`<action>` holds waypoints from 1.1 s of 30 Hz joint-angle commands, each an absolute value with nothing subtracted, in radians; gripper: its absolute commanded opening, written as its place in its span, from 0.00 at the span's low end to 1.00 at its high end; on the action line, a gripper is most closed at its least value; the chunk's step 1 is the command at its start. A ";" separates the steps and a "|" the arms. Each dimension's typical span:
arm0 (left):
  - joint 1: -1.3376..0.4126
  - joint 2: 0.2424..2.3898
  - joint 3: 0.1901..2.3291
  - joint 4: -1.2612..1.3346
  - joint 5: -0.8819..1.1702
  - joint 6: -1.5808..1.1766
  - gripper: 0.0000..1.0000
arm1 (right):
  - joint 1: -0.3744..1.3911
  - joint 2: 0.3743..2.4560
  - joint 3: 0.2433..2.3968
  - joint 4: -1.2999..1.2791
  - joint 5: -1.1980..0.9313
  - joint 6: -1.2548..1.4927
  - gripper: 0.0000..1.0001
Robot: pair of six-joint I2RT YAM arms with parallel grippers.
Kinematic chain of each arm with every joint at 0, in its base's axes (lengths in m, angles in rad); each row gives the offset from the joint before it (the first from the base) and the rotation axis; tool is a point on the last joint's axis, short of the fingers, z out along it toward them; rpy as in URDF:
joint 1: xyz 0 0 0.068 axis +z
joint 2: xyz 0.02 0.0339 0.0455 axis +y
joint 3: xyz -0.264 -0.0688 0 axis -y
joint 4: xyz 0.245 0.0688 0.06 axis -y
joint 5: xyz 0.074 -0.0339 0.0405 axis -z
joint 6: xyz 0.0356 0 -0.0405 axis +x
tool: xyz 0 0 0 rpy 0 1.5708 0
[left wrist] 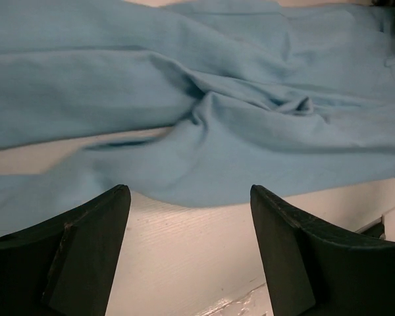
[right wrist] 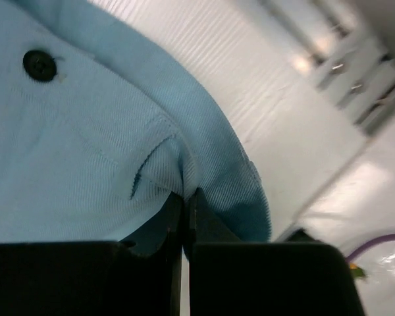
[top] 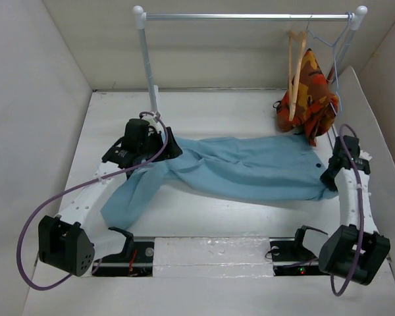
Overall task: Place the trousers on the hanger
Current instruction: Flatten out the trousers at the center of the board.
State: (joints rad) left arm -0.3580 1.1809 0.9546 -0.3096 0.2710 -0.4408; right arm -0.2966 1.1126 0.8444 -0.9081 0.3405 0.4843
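Jaws of right gripper point(right wrist: 184, 197) clamped on rumpled light-blue trousers point(top: 250, 168) at right edge of table point(top: 204, 105), left gripper point(left wrist: 189, 194) gaping, well above legs

Left pincer point(left wrist: 187, 197) spread wide, right pincer point(right wrist: 184, 197) clamped on trousers point(right wrist: 85, 151)

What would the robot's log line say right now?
left gripper: open, above trousers | right gripper: shut on trousers | hanger: on rail

White table point(top: 204, 220): clothes rack point(top: 147, 66) stands at the far edge. Light-blue trousers point(top: 250, 168) lie flat just in front of the rack, waistband under its right end, legs trailing near-left past its left post.
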 commanded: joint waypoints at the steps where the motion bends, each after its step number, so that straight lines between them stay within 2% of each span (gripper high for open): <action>1: -0.356 1.169 0.962 -0.331 0.229 -0.405 0.70 | -0.403 1.086 0.943 -1.032 0.581 0.381 0.00; 3: -0.356 1.169 0.968 -0.341 0.201 -0.411 0.72 | -0.437 1.100 0.963 -1.007 0.577 0.319 0.27; 4: -0.356 1.166 0.962 -0.336 0.193 -0.416 0.73 | -0.437 1.109 0.974 -0.990 0.575 0.283 0.61; 5: -0.342 1.167 0.959 -0.339 0.189 -0.417 0.75 | -0.437 1.129 0.980 -0.971 0.557 0.250 0.73; 6: -0.322 1.167 0.956 -0.345 0.177 -0.422 0.75 | -0.437 1.143 1.005 -0.954 0.484 0.218 0.78; 8: -0.290 1.173 0.936 -0.342 0.170 -0.439 0.78 | -0.372 1.147 1.043 -0.953 0.416 0.161 0.80; 9: -0.266 1.175 0.924 -0.336 0.179 -0.465 0.78 | -0.327 1.126 1.051 -0.940 0.382 0.143 0.78; 11: -0.160 1.183 0.887 -0.328 0.202 -0.503 0.77 | -0.159 1.038 1.052 -0.936 0.333 0.152 0.65; 12: -0.123 1.183 0.871 -0.321 0.224 -0.520 0.76 | -0.096 0.994 1.042 -0.925 0.292 0.159 0.55; 13: -0.047 1.178 0.842 -0.304 0.225 -0.555 0.76 | -0.034 0.945 0.972 -0.834 0.232 0.147 0.34; 14: -0.008 1.171 0.830 -0.298 0.222 -0.569 0.76 | 0.071 0.858 0.927 -0.754 0.110 0.143 0.19; 15: 0.062 1.166 0.796 -0.272 0.213 -0.621 0.76 | 0.172 0.809 0.848 -0.683 0.022 0.187 0.00; 16: 0.095 1.166 0.796 -0.272 0.213 -0.621 0.76 | 0.173 0.808 0.847 -0.683 0.021 0.187 0.00; 17: 0.122 1.169 0.784 -0.262 0.219 -0.633 0.77 | 0.222 0.804 0.772 -0.643 -0.073 0.181 0.00; 18: 0.145 1.173 0.767 -0.244 0.232 -0.644 0.77 | 0.332 0.825 0.758 -0.615 -0.072 0.179 0.00; 19: 0.169 1.189 0.769 -0.241 0.238 -0.653 0.77 | 0.398 0.848 0.750 -0.597 -0.068 0.179 0.05; 20: 0.193 1.218 0.769 -0.233 0.226 -0.661 0.78 | 0.464 0.871 0.749 -0.575 -0.043 0.160 0.17; 21: 0.207 1.238 0.782 -0.219 0.227 -0.664 0.79 | 0.530 0.902 0.764 -0.557 -0.019 0.153 0.33; 22: 0.207 1.259 0.794 -0.210 0.229 -0.666 0.82 | 0.649 0.973 0.778 -0.540 -0.006 0.134 0.59; 23: 0.218 1.316 0.808 -0.209 0.216 -0.681 0.83 | 0.701 1.011 0.811 -0.519 -0.009 0.115 0.67; 25: 0.218 1.373 0.856 -0.204 0.222 -0.693 0.83 | 0.835 1.139 0.869 -0.497 -0.006 0.086 0.77; 26: 0.218 1.423 0.864 -0.195 0.230 -0.712 0.83 | 0.879 1.184 0.903 -0.489 -0.006 0.066 0.79; 29: 0.218 1.482 0.888 -0.152 0.248 -0.713 0.83 | 1.007 1.340 1.052 -0.477 0.087 -0.021 0.83; 31: 0.218 1.503 0.902 -0.147 0.230 -0.724 0.82 | 1.022 1.415 1.165 -0.465 0.104 -0.082 0.84; 33: 0.218 1.537 0.914 -0.143 0.195 -0.715 0.75 | 1.032 1.527 1.245 -0.475 0.103 -0.124 0.84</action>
State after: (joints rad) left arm 0.2115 1.5261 0.8635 -0.1871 0.2214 -0.7044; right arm 1.0271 1.4544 1.1286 -0.5503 0.0563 -0.0162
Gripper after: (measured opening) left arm 0.770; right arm 0.842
